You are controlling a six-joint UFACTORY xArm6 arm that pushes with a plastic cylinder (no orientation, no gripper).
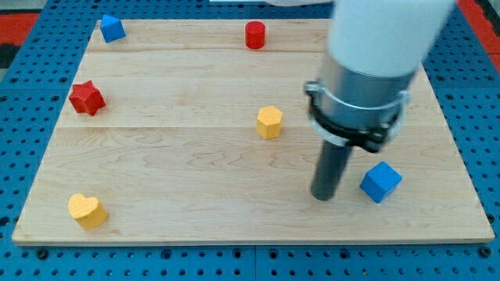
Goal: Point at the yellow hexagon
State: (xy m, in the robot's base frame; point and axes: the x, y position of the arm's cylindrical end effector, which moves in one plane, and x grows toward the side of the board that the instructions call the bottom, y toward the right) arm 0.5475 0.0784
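Note:
The yellow hexagon [269, 122] lies near the middle of the wooden board [195, 172]. My tip [323, 196] rests on the board to the lower right of the hexagon, well apart from it. A blue cube [380, 181] sits just to the right of the tip, with a small gap between them. The arm's white and grey body fills the view's upper right and hides the board behind it.
A blue block [112, 28] lies at the top left, a red cylinder [255, 35] at the top centre, a red star [87, 97] at the left edge and a yellow heart [87, 210] at the bottom left. A blue pegboard surrounds the board.

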